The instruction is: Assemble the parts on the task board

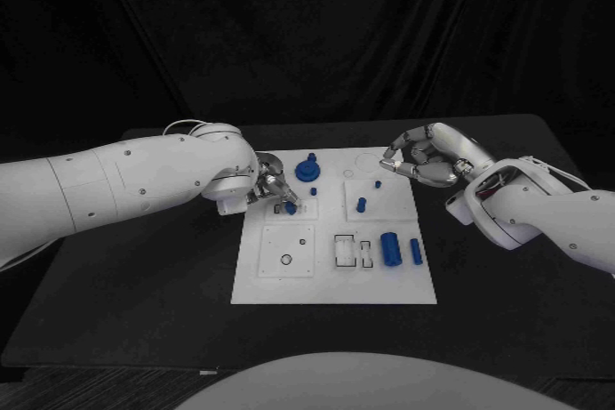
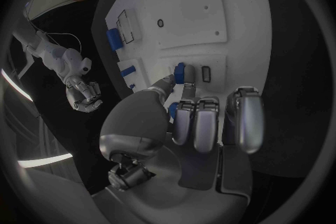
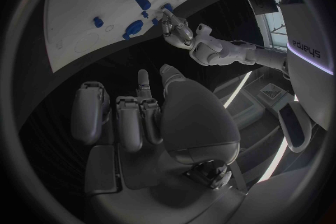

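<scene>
At the task board's (image 1: 331,285) left side, the left hand (image 1: 266,189) pinches a small blue part (image 2: 180,73); the right hand (image 1: 429,159) hovers apart, fingers curled, holding nothing.

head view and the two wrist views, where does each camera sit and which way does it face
Head view: on the robot's head, looking down at the white board; both arms show, left hand and right hand.
Left wrist view: behind the left hand, facing the board; its fingers pinch a small blue part.
Right wrist view: behind the right hand, facing the board's edge.
Shared: both wrist views show the board and the other hand.
</scene>
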{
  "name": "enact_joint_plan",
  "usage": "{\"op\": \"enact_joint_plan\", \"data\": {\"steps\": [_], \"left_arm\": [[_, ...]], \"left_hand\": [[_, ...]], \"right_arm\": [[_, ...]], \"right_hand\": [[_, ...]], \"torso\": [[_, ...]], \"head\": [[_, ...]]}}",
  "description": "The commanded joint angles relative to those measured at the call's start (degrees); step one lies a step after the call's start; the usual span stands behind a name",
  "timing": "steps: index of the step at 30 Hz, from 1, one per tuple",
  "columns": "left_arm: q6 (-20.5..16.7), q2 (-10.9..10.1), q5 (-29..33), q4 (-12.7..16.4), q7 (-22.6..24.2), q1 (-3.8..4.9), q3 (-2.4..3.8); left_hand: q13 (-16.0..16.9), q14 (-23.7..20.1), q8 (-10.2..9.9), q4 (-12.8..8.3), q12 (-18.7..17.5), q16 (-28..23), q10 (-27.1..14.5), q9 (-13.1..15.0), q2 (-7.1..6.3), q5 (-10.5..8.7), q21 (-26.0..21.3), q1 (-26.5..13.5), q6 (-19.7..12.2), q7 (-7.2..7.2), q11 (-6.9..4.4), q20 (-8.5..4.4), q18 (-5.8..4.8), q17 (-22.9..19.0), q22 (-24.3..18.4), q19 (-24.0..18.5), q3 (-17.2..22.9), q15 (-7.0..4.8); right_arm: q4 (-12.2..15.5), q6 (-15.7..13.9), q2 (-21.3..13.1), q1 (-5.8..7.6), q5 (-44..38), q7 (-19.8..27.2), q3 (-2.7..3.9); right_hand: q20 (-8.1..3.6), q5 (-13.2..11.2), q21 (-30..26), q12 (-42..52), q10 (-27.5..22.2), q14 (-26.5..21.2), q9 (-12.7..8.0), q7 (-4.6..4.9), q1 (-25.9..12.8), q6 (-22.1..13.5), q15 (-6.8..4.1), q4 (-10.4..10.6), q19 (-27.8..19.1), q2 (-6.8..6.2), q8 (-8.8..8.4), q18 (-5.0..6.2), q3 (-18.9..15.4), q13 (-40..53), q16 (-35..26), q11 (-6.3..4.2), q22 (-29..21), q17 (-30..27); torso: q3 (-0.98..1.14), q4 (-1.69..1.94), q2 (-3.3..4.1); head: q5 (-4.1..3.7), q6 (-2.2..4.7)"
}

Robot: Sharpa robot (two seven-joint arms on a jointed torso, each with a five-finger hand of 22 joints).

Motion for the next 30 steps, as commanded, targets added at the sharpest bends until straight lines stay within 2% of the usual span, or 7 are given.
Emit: {"op": "enact_joint_plan", "data": {"steps": [1, 13, 18, 24, 30], "left_arm": [[0.78, 0.18, 0.0, -0.11, 0.62, -0.24, 0.0], [-0.58, -0.15, 0.0, 0.24, 1.02, -0.33, 0.0], [-4.75, -1.3, -1.47, 1.76, 2.52, -0.33, 0.01], [-10.63, -3.92, -5.08, 4.97, 4.37, -0.23, 0.02], [-12.41, -5.13, -5.91, 6.5, 5.47, -0.19, 0.02]], "left_hand": [[15.13, 6.16, -0.52, -0.86, 0.14, 0.76, 6.28, 0.59, -0.34, 2.12, 0.11, 0.11, -0.06, -1.09, -0.67, -0.63, -0.82, 15.23, 11.59, 0.5, 5.86, -0.75], [15.13, 6.16, -0.57, -0.84, 0.14, 0.76, 6.28, 0.7, -0.42, 2.0, 0.08, 0.05, -0.18, -1.08, -0.64, -0.61, -0.81, 15.23, 11.58, 0.49, 6.07, -0.72], [15.13, 6.16, -0.49, -0.99, 0.14, 0.76, 6.28, 0.87, -0.67, 2.14, 0.25, 0.13, -0.1, -1.12, -0.65, -0.6, -0.85, 15.23, 11.63, 0.58, 6.3, -0.72], [15.13, 6.16, -0.31, -1.07, 0.14, 0.76, 6.28, 1.24, -1.27, 2.13, 0.48, 0.04, 0.16, -1.22, -0.73, -0.63, -0.89, 15.23, 11.7, 0.73, 6.59, -0.79], [15.13, 6.16, -0.28, -1.0, 0.14, 0.76, 6.28, 1.33, -1.36, 2.04, 0.52, -0.02, 0.21, -1.24, -0.76, -0.65, -0.9, 15.23, 11.71, 0.77, 6.67, -0.82]], "right_arm": [[0.02, 0.24, -0.01, -0.16, -0.04, -0.98, 0.04], [0.06, 0.18, -0.13, -0.16, -0.04, -0.97, 0.04], [0.1, 0.11, -0.26, -0.16, -0.04, -0.99, 0.04], [0.16, -0.13, -0.42, -0.17, -0.04, -0.96, 0.04], [0.16, -0.59, -0.49, -0.29, -0.04, -0.71, 0.04]], "right_hand": [[0.13, 1.12, -1.07, 0.95, 6.26, 6.26, 0.56, -0.26, -1.41, -0.81, 0.24, 0.55, -0.62, 1.07, 0.92, -1.16, -0.25, 15.46, 1.42, 0.51, 11.1, 15.92], [0.13, 1.12, -1.07, 0.95, 6.26, 6.26, 0.56, -0.26, -1.41, -0.81, 0.24, 0.55, -0.62, 1.07, 0.92, -1.16, -0.25, 15.46, 1.42, 0.51, 11.1, 15.92], [0.13, 1.12, -1.07, 0.95, 6.26, 6.26, 0.56, -0.26, -1.41, -0.81, 0.24, 0.55, -0.62, 1.07, 0.92, -1.16, -0.25, 15.46, 1.42, 0.51, 11.1, 15.92], [0.14, 1.06, -1.2, 0.95, 6.26, 6.26, 0.53, -0.24, -1.4, -0.87, 0.26, 0.55, -0.69, 1.08, 0.95, -1.14, -0.24, 15.46, 1.42, 0.53, 11.07, 15.92], [0.14, 1.05, -1.26, 0.95, 6.26, 6.26, 0.52, -0.24, -1.39, -0.88, 0.26, 0.54, -0.73, 1.07, 0.96, -1.12, -0.24, 15.46, 1.42, 0.53, 11.05, 15.92]], "torso": [[0.0, 0.0, 0.0], [-0.01, -0.02, -0.01], [-0.01, 0.0, 0.0], [-0.03, 0.04, -0.01], [0.02, 0.05, -0.05]], "head": [[-0.08, -0.01], [0.02, -0.01], [0.02, -0.01], [-0.04, -0.01], [-0.39, -0.01]]}}
